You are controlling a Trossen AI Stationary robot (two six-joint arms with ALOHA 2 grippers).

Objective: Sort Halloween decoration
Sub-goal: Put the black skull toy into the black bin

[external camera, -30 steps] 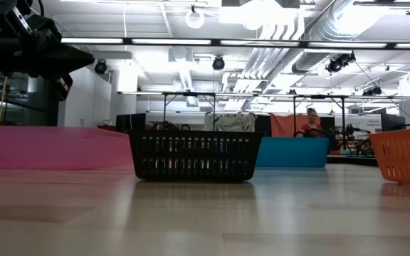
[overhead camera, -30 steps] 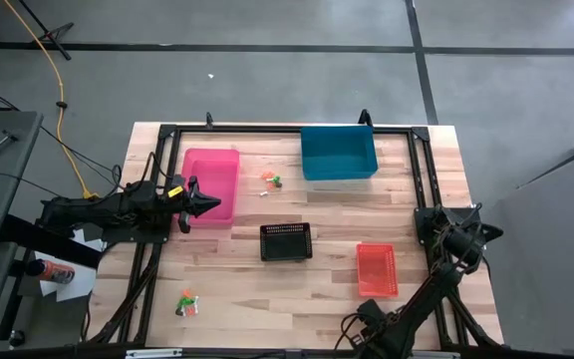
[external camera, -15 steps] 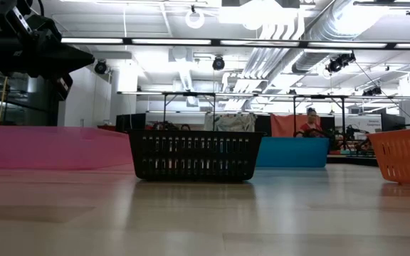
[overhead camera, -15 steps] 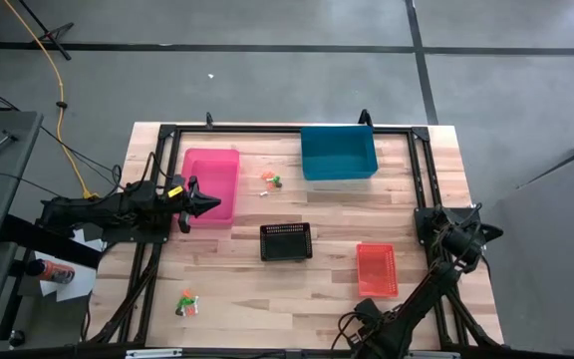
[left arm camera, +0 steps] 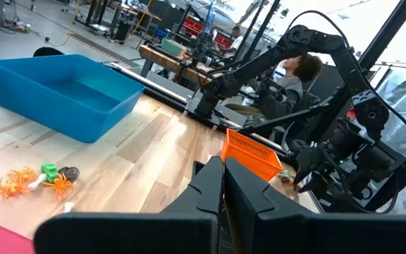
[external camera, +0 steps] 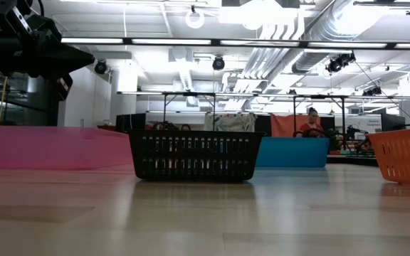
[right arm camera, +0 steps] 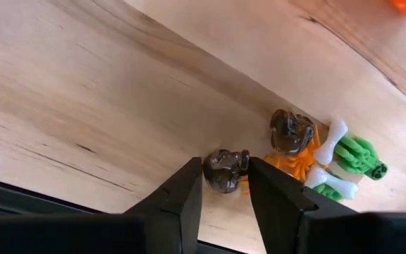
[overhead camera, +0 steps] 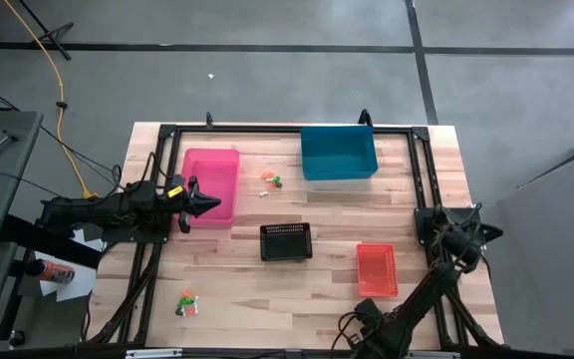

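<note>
We are bracketing a dark skull trinket (right arm camera: 225,170) with our right pincer (right arm camera: 225,185), fingers parted, beside the orange trinket (right arm camera: 291,161), to isolate it.

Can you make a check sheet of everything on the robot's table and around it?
Surface: wooden table carrying pink bin, blue bin, black basket, red basket.
Job's things: trinket pile beside the blue bin; second trinket pile at the table's left; dark skull with more trinkets by the right hand.
Clutter: small can on papers beside the table.
Grippers: left hand shut, above the pink bin; right hand open, fingers either side of the dark skull.
Cables: yellow cable on the floor.
Surroundings: workshop, seated person far behind.
</note>
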